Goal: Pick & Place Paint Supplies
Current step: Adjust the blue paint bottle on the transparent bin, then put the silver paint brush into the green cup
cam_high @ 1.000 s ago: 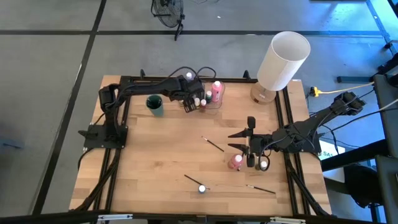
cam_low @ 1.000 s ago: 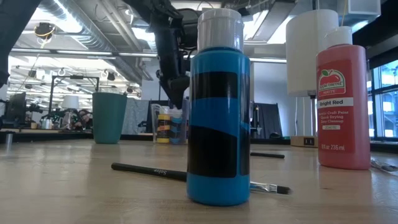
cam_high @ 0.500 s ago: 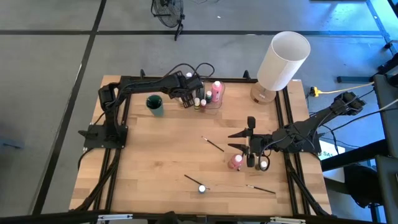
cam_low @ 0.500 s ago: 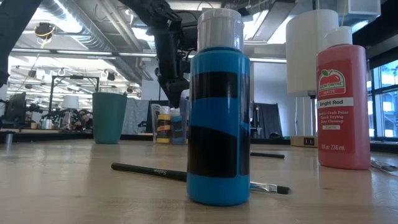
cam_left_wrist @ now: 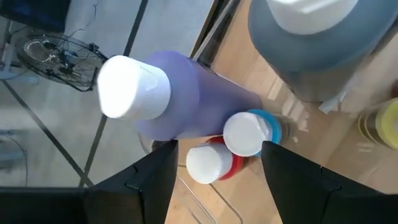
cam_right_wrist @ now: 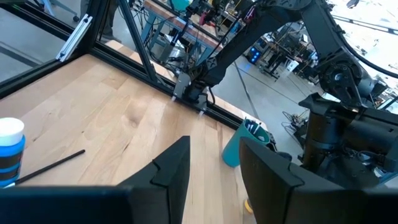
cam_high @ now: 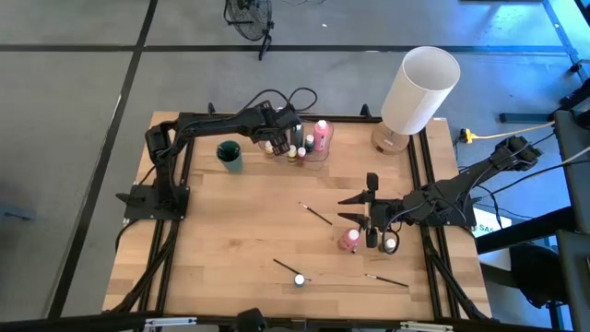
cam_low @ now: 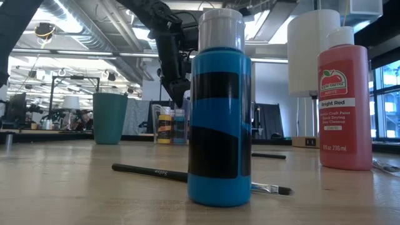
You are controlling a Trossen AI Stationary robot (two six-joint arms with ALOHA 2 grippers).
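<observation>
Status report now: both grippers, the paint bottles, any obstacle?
Left gripper open above bottles in the clear container, holding nothing. Right gripper open, empty, beside the red bottle. Blue bottle and brushes loose on table. No obstacle seen.

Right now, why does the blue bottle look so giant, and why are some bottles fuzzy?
In the low view the blue bottle stands right by the lens, so it looms over the sharper teal cup farther back. In the left wrist view the lilac bottle and grey bottle sit too close, so they blur.
</observation>
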